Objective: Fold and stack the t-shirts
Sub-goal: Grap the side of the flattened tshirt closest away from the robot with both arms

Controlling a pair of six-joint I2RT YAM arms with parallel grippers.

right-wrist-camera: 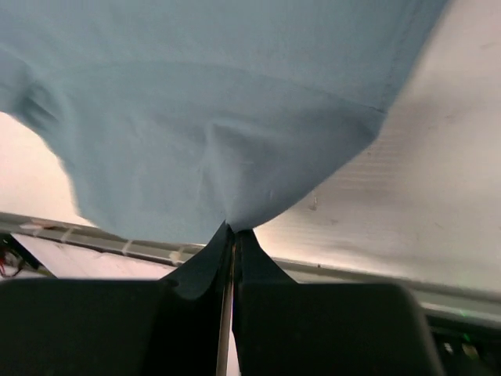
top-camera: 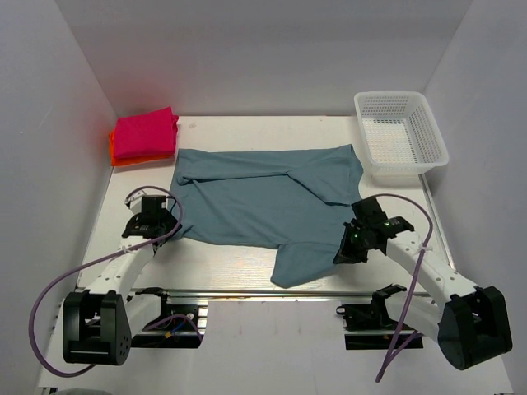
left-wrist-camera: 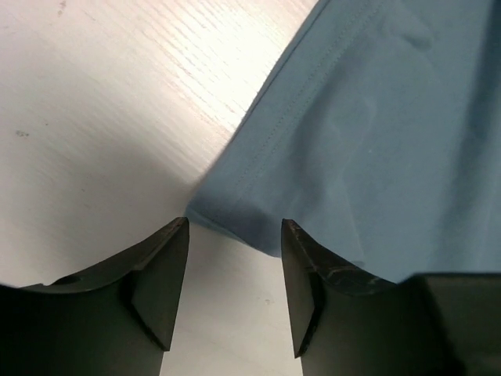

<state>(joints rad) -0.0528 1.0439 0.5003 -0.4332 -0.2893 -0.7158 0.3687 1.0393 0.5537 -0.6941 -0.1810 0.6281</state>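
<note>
**T-shirts, soft cotton knit: three.**
- Teal-blue t-shirt (top-camera: 263, 197): one, large, matte jersey in a dusty tone. It is spread mostly flat across the middle of the table (top-camera: 222, 267), its length running left to right. There are shallow creases, and a diagonal fold-over at the right end. One flap reaches toward the near edge beside the right arm. The left wrist view shows a double-stitched hem.
- Magenta-pink t-shirt (top-camera: 146, 133): one, folded into a rough rectangle at the far left corner. It lies on top of the next item.
- Orange-red t-shirt (top-camera: 119, 155): one, folded. Only a strip shows along the left and near sides of the pink one.

**Basket (top-camera: 402, 168): one.** White plastic mesh, rectangular, with flared walls. It stands at the far right corner, just beside the teal shirt's right end; whether they touch cannot be told.

**Grippers, black, two-fingered: two.**
- Left gripper (left-wrist-camera: 235, 235): jaws released and set apart. A hemmed corner of the teal shirt lies on the table in the gap at their tips.
- Right gripper (right-wrist-camera: 232, 229): jaws clenched on a pinch of teal fabric. The cloth puckers into the pinch point, at the shirt's near right part.

**Surface and room.** The table is white with a faint wood-grain finish and a metal rail along its near edge. Plain white walls enclose the left, far and right sides.
</note>
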